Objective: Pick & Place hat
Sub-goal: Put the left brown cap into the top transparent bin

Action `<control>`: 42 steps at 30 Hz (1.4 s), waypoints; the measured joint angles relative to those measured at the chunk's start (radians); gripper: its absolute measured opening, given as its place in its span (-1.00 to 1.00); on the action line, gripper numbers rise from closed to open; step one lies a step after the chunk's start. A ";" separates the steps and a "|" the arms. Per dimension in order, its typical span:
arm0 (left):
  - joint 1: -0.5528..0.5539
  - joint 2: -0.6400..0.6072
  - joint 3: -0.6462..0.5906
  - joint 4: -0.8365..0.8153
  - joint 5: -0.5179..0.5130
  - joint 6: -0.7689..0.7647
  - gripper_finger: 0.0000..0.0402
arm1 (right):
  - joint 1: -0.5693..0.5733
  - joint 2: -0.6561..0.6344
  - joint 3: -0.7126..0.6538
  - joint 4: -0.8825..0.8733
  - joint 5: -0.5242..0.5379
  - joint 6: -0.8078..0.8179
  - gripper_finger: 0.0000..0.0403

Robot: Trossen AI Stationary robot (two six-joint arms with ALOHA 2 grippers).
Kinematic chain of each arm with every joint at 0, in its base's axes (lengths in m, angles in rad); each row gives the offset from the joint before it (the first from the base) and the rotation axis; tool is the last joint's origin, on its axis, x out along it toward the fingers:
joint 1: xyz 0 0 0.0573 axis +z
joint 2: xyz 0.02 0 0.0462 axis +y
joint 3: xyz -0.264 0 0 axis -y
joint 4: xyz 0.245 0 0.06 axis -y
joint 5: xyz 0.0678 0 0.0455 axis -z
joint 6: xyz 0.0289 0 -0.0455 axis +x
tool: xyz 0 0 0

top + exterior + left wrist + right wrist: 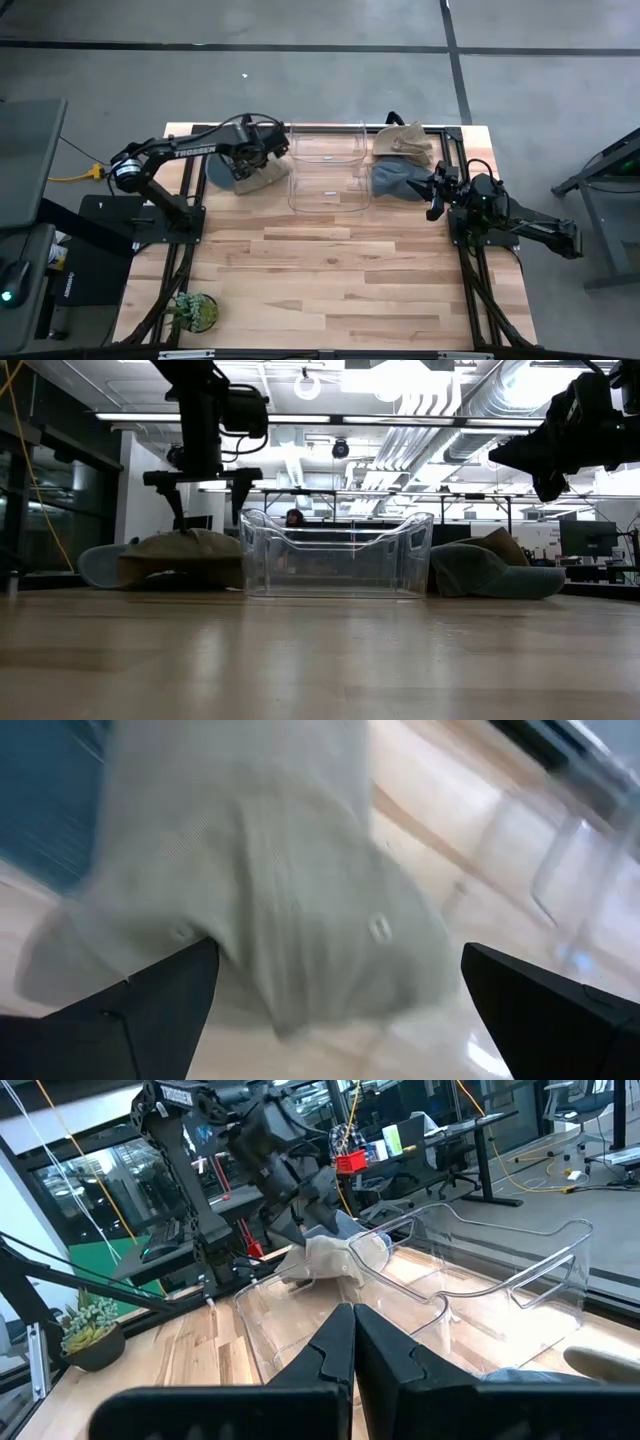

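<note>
The hat (258,176) under the left gripper (247,168) is a pale beige cap lying on the surface (340,270), just beside a clear bin's (326,168) left wall. The gripper's fingers (150,1010) are spread wide and straddle the crown — placed, I judge, to close on it and lift it into a bin. I count four hats: this one, a blue one (216,172) touching it, and two beyond the bins — tan (402,140) and grey-blue (398,180). Two bins, one behind the other. The right gripper (432,190) waits clenched, raised beside the grey-blue hat.
</note>
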 joint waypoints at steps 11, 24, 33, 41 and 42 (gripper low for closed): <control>0.086 -0.001 0.001 -0.038 0.068 0.024 0.97 | 0.000 0.000 0.000 0.000 0.000 0.000 -1.00; 0.096 -0.001 -0.100 0.026 0.113 0.000 0.97 | 0.000 0.000 0.000 0.000 0.000 0.000 -1.00; 0.097 0.041 -0.109 0.048 0.090 -0.001 0.78 | 0.000 0.000 0.000 0.000 0.000 0.001 -1.00; 0.096 0.072 -0.109 0.094 0.070 0.000 0.25 | 0.000 0.000 0.000 0.000 0.000 0.000 -1.00; 0.096 0.073 -0.109 0.100 0.063 0.001 0.18 | 0.000 0.000 0.000 0.000 0.000 0.001 -1.00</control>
